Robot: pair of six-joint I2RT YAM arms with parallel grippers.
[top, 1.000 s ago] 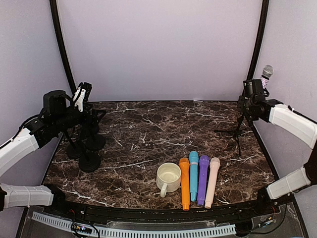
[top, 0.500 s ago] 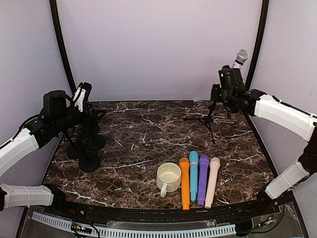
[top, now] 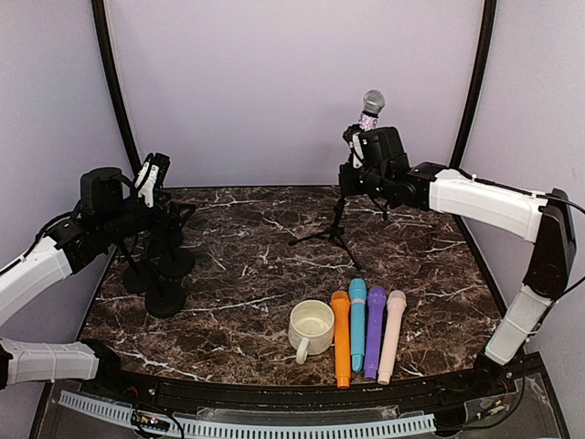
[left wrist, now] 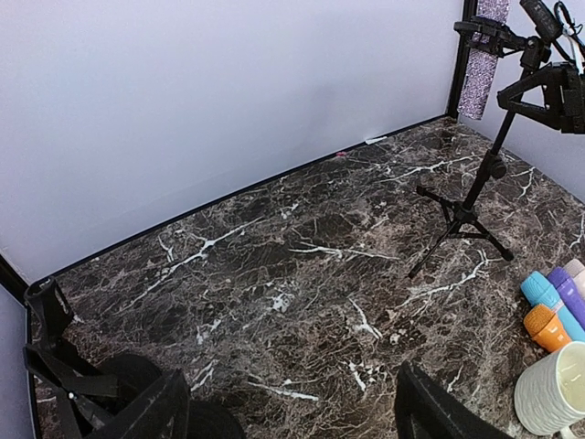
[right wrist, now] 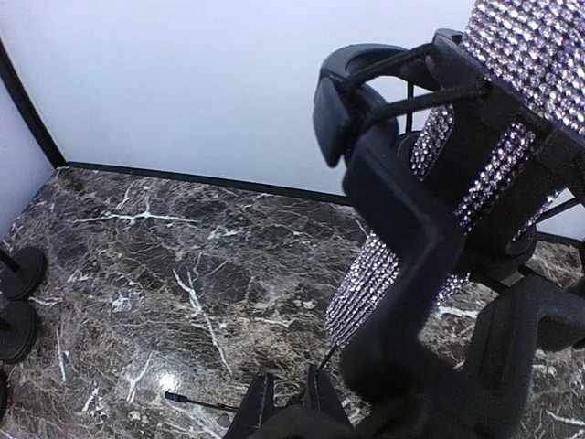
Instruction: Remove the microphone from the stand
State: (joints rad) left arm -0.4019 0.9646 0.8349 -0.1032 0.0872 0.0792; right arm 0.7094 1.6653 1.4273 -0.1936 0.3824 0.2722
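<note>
A sparkly purple microphone (top: 370,112) with a silver head sits upright in the clip of a black tripod stand (top: 334,229) at the back centre of the table. My right gripper (top: 363,172) is shut on the stand's thin pole just under the clip. The right wrist view shows the microphone (right wrist: 384,265) in the clip (right wrist: 402,174), with the right gripper (right wrist: 291,402) closed around the pole. In the left wrist view the microphone (left wrist: 482,64) and stand (left wrist: 473,201) are far right. My left gripper (top: 154,170) hangs open and empty at the left, its fingers wide apart (left wrist: 288,416).
A cream mug (top: 311,327) stands near the front centre. Beside it lie several coloured microphones (top: 366,329) in a row. Black round-base stands (top: 164,279) crowd the left side under my left arm. A black frame pole (top: 473,82) rises at the back right.
My right gripper has carried the stand and microphone from the far right corner leftward to the back centre. The left arm has not moved.
</note>
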